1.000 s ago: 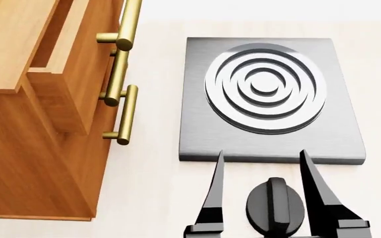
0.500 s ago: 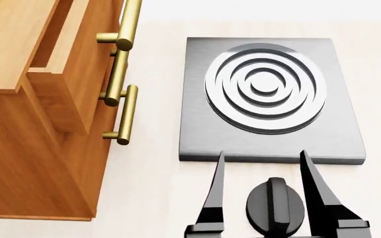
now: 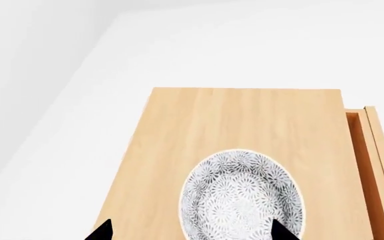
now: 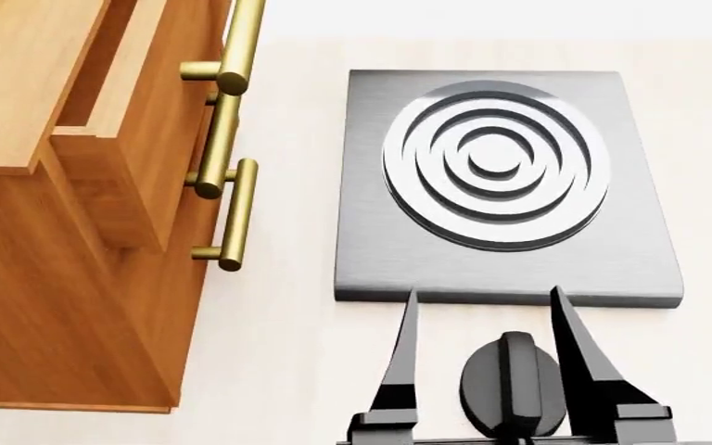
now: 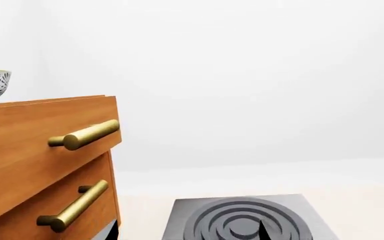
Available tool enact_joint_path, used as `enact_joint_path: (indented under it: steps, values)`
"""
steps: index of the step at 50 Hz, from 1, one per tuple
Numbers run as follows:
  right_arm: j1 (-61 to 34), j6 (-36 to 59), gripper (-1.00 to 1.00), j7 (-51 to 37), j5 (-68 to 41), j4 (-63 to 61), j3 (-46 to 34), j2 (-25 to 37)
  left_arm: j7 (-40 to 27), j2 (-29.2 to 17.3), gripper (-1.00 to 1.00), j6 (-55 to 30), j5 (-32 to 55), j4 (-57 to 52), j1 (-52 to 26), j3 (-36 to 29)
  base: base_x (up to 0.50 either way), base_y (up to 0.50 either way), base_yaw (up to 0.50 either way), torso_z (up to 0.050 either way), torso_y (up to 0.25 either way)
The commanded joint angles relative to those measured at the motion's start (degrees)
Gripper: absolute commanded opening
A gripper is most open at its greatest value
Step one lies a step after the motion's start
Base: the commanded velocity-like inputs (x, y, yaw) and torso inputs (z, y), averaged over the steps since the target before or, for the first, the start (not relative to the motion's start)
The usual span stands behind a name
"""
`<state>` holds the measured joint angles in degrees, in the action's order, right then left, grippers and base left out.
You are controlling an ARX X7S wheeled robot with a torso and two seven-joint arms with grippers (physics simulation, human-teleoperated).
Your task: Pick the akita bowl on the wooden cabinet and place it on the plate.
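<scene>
Bowl (image 3: 242, 197), patterned in blue-grey florets, sat on the wooden cabinet (image 3: 239, 120) top, directly beneath the left gripper (image 3: 188, 232), whose 2 jaws stood wide and empty. A good grasp would pinch the rim, 1 finger inside. The right gripper (image 4: 486, 320) hung open near the stove plate (image 4: 504, 185); no plate showed.

Cabinet top (image 3: 245, 125) bare around bowl (image 3: 243, 197); open above.

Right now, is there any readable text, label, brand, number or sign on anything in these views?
None: no text shows in any view.
Patterned blue-and-white bowl: floral pattern only.
Orange-brown wooden cabinet with brass bar handles: unmarked.
Grey square stove plate with concentric rings and black knob: no markings.
</scene>
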<state>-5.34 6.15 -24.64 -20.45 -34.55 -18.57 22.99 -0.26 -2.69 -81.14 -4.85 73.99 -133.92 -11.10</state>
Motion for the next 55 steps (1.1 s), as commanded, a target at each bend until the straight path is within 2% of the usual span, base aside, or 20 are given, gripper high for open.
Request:
enact_joint_path:
  steps: [1,22,55]
  values:
    - [-0.4,-0.4,1.00,0.3,0.0,1.2,-0.3,0.0,-3.8,-0.9,1.00,2.1,4.8,1.0,2.1,-1.3,0.00,0.00,0.00,0.000,0.000]
    - [-0.8,-1.6,1.00,0.9,-0.1,5.0,-0.6,-0.5,-7.9,-1.8,1.00,2.5,5.0,1.0,6.0,3.9,0.00,0.00,0.00,0.000,0.000]
    - [-2.2,-3.3,1.00,2.1,-0.1,12.1,-1.7,-1.7,-8.1,-1.8,1.00,7.5,4.8,1.0,14.2,4.4,0.00,0.00,0.00,0.000,0.000]
